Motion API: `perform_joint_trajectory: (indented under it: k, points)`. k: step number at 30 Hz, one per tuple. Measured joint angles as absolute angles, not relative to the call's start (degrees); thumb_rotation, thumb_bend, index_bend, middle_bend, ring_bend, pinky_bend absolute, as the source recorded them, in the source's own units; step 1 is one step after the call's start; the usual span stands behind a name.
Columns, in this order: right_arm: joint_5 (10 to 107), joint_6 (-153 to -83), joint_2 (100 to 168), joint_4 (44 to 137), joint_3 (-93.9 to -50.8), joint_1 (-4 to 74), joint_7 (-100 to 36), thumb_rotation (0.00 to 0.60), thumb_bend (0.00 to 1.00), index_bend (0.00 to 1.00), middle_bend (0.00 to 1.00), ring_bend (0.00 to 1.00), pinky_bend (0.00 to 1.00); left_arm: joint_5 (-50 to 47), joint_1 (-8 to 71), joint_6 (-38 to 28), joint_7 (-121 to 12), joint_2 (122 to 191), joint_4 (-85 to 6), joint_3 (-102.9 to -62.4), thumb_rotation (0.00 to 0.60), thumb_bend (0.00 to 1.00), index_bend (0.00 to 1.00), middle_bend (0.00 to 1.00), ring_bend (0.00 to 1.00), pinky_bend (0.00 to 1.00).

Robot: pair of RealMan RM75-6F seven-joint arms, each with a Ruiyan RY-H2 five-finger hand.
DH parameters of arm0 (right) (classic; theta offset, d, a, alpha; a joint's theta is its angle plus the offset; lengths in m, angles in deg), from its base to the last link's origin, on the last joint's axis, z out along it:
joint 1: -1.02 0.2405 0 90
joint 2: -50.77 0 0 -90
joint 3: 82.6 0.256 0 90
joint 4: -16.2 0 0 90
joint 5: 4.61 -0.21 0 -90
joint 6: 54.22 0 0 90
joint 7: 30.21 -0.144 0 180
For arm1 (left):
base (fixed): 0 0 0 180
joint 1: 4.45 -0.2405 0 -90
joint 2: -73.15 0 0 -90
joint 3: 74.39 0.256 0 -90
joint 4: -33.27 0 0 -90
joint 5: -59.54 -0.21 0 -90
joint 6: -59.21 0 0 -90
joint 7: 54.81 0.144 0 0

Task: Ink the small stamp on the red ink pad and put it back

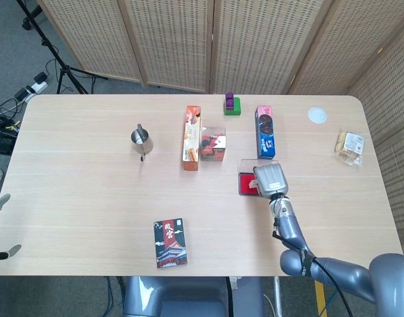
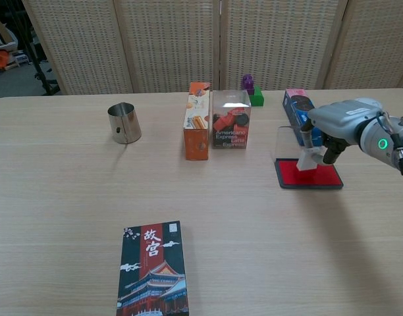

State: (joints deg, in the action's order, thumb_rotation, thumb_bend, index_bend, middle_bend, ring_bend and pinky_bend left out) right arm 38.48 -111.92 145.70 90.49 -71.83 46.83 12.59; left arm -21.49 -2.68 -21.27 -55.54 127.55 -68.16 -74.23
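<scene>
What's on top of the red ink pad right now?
The small white stamp, held by the right hand, sits tilted on the red ink pad. Head view: the hand covers part of the pad; the stamp's contact face is hidden.

Pale wooden table point(image 1: 90, 198) — woven folding screens point(image 2: 168, 39) behind.

Bright, even light; sharp focus, soft shadows

right hand point(image 1: 270, 179) hiding part of red ink pad point(image 1: 245, 184), small stamp's point(image 2: 306, 158) face unseen
</scene>
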Motion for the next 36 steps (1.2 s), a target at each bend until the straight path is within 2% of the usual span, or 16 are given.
perform_joint_trajectory:
  k: [36]
  points:
    - [40.84,-110.46,148.91,84.90,-74.04,46.40,12.78,0.600,0.50,0.60,0.98,1.00,1.00,-21.15,-2.53,-21.00,-56.11,127.37,-68.27,-74.19,0.600,0.05,0.00,0.00,0.00,0.00]
